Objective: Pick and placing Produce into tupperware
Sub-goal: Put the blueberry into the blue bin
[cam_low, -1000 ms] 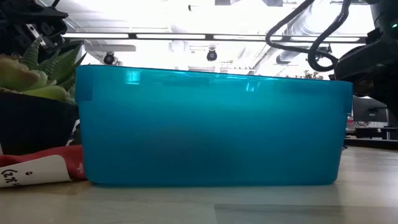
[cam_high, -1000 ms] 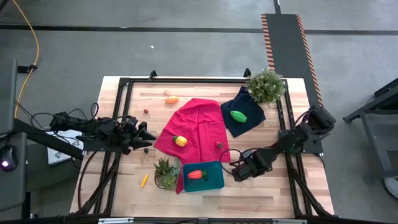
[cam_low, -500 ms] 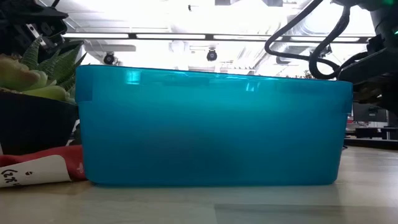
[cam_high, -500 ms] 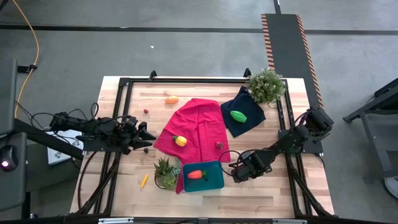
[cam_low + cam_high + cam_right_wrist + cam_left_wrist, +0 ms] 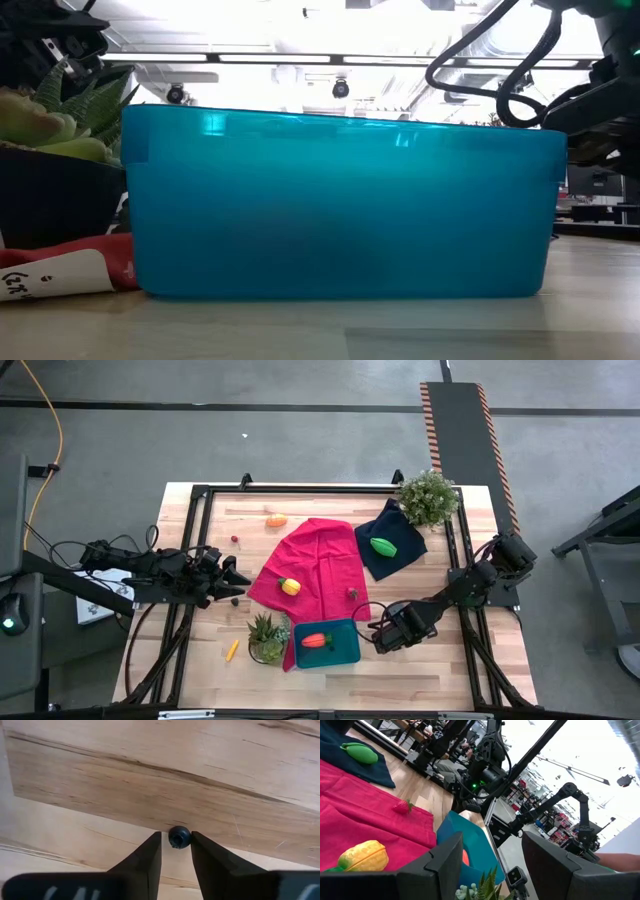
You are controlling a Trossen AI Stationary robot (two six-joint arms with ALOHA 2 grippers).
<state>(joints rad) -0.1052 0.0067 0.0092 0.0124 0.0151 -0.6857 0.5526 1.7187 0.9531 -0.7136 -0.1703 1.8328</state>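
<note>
carrot (image 5: 314,641) in tupperware (image 5: 345,652), plant (image 5: 265,637) left

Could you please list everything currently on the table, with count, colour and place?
tupperware: one, teal, near edge.
carrot: one, red-orange, inside the tupperware.
green oval: one, on the navy cloth.
corn piece: one, yellow, on the red cloth.
orange piece: one, far side, on bare wood.
yellow stick: one, near left.
strawberry: one, red, on the red cloth's edge.
dark ball: one, between the right fingertips.
plants: two, green, far right and near.
left gripper: open, beside the red cloth.
right gripper: closing around the dark ball.
</note>
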